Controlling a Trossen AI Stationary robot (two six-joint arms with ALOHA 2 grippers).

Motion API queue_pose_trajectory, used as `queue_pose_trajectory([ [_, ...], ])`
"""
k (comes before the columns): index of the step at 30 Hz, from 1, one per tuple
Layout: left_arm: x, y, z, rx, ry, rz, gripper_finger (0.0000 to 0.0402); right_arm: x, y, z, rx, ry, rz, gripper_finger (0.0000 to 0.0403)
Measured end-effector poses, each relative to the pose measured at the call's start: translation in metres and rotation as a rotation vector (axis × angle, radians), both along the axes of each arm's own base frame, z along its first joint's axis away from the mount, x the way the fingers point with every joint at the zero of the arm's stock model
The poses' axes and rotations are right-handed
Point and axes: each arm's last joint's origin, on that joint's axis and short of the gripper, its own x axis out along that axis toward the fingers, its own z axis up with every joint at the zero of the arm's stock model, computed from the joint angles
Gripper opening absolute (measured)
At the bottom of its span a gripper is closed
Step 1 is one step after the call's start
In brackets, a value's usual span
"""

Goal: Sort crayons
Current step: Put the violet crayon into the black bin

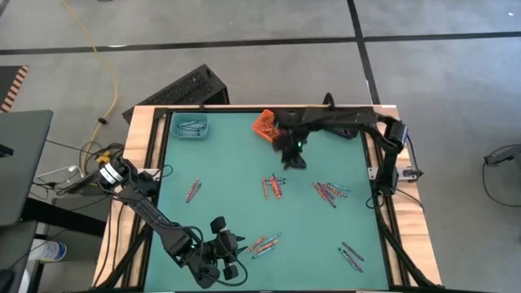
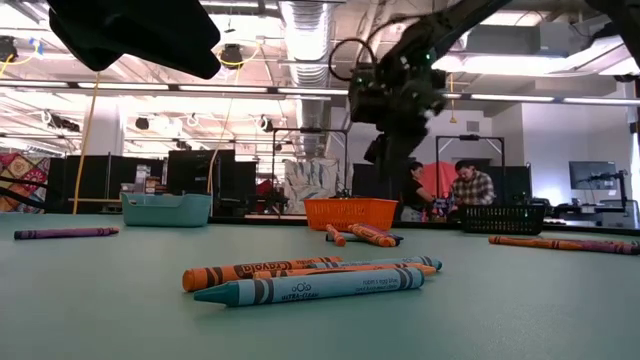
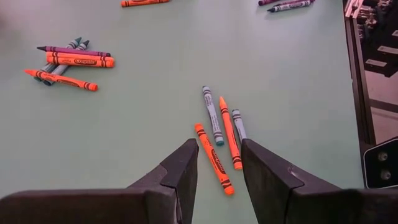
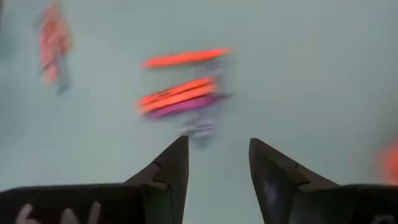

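Crayons lie flat on the green table (image 1: 228,163) in loose groups: an orange, blue and grey group (image 1: 264,242) near the front, an orange and purple group (image 1: 273,186) mid-table, more (image 1: 330,192) to the right. My left gripper (image 3: 219,168) hangs open above the front group (image 3: 221,134) and touches nothing. My right gripper (image 1: 293,155) stands open above the table, just in front of the orange bin (image 1: 265,124). Its wrist view shows blurred orange and purple crayons (image 4: 180,93) beyond its open fingers (image 4: 217,155).
A teal bin (image 1: 189,125) with blue crayons stands at the far left of the table, the orange bin beside it mid-back. A black bin (image 2: 502,218) shows at the far right in the low view. Pairs of crayons lie at the left (image 1: 193,190) and front right (image 1: 352,255).
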Motion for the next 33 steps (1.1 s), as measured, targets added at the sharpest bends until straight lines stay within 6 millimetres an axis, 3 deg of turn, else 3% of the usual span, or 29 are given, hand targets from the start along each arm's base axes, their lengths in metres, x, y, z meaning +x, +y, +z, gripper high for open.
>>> queue_pose_trajectory([
  [6,0.000,0.000,0.000,0.000,0.000,0.000,0.0112,0.009,0.064,-0.002,0.017,0.090,0.225,0.0162],
  [16,-0.001,-0.001,-0.002,-0.035,0.038,-0.039,0.0112,0.015,0.166,-0.002,0.012,0.149,0.431,0.0162],
  [24,-0.006,0.000,-0.008,-0.065,0.145,-0.083,0.0112,0.002,0.239,-0.003,-0.029,0.240,0.469,0.0162],
  [33,-0.007,0.002,-0.012,0.087,0.259,-0.270,0.0112,-0.021,0.298,-0.005,-0.131,0.329,0.381,0.0162],
])
